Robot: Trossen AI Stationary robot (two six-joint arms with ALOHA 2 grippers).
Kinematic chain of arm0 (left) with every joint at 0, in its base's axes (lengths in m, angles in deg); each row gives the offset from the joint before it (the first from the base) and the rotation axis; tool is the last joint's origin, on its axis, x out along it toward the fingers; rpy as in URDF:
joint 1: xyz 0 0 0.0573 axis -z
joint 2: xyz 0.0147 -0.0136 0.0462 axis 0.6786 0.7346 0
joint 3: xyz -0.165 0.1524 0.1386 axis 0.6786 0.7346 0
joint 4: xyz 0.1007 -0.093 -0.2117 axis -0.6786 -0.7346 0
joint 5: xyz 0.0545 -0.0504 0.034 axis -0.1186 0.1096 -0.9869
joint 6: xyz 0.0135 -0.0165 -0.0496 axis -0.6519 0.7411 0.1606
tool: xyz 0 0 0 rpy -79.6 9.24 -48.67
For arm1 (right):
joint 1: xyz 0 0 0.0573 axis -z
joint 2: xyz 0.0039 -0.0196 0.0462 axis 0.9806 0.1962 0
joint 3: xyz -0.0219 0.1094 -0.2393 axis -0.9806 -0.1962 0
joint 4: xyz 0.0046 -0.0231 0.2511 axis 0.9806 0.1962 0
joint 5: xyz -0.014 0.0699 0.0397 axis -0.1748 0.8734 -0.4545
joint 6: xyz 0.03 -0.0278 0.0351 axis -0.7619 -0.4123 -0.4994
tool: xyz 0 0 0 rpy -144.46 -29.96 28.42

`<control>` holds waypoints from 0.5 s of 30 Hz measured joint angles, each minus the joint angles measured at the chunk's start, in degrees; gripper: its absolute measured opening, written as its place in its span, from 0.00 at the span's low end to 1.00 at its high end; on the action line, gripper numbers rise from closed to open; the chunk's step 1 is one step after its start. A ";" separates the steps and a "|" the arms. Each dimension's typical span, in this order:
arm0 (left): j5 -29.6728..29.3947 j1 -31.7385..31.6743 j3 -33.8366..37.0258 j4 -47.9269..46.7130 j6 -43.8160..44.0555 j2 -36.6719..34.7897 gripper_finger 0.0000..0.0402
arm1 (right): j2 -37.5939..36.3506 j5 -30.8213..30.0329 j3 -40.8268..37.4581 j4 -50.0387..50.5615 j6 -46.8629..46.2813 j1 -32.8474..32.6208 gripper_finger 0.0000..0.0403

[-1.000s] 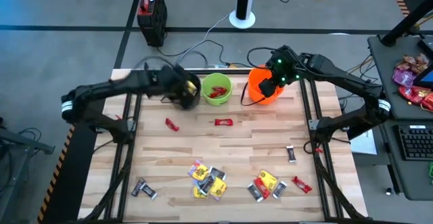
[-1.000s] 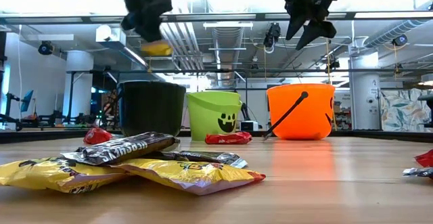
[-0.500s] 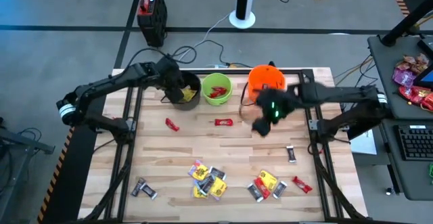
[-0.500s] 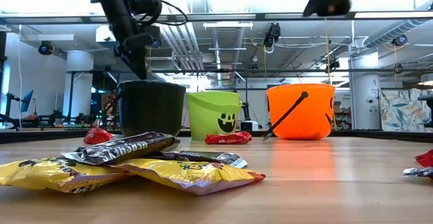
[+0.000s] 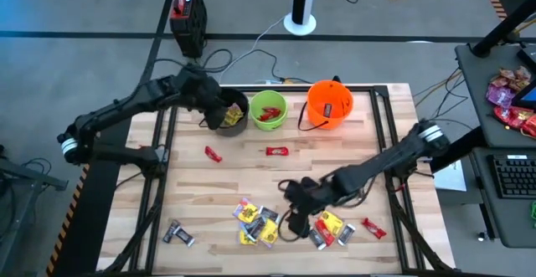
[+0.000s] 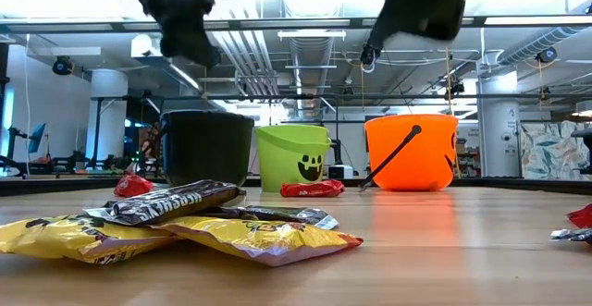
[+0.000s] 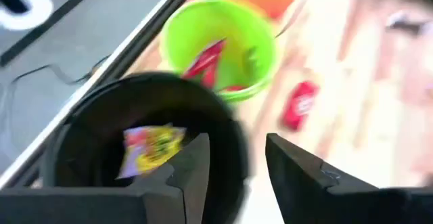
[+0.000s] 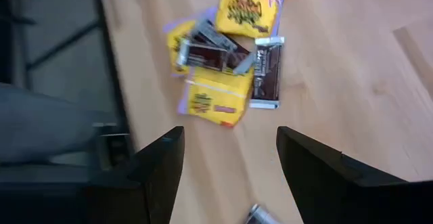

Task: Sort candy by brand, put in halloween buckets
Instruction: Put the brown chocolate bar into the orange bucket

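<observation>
Three halloween buckets stand in a row at the table's far side: black [image 5: 241, 108], lime green [image 5: 268, 110] and orange [image 5: 328, 104]. My left gripper [image 7: 237, 163] hangs open above the black bucket [image 7: 101, 136], with a yellow packet [image 7: 150, 146] lying inside it. Red bars lie in the green bucket [image 7: 216, 48]. My right gripper [image 8: 230, 163] hangs open, with nothing between its fingers, above the table's near middle [image 5: 293, 214]. It is beside a pile of yellow packets and dark bars [image 8: 223, 55]. Both piles of candy [image 5: 257, 222] [image 5: 328, 228] rest flat on the table.
Loose red bars [image 5: 213, 153] [image 5: 276, 151] lie on the table in front of the buckets. A dark bar [image 5: 360, 191], a red bar [image 5: 373, 228] and silver bars [image 5: 178, 234] lie singly near the front. A black frame rail [image 5: 159, 168] runs along each table side.
My left gripper has let go of the yellow packet, which has dropped into the black bucket, and has drawn back a little toward the table's far left. My right gripper has swept from above the orange bucket toward the near edge and down, over the candy piles.
</observation>
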 joint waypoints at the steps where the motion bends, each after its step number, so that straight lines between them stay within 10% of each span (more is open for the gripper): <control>1: 0.95 0.70 -0.10 0.02 0.90 -1.38 0.32 | 1.40 -0.12 0.00 -0.49 0.33 -0.05 0.56; 15: -0.32 10.14 -0.31 0.85 8.98 -12.68 0.32 | 17.70 -11.54 0.02 -17.08 7.72 0.43 0.52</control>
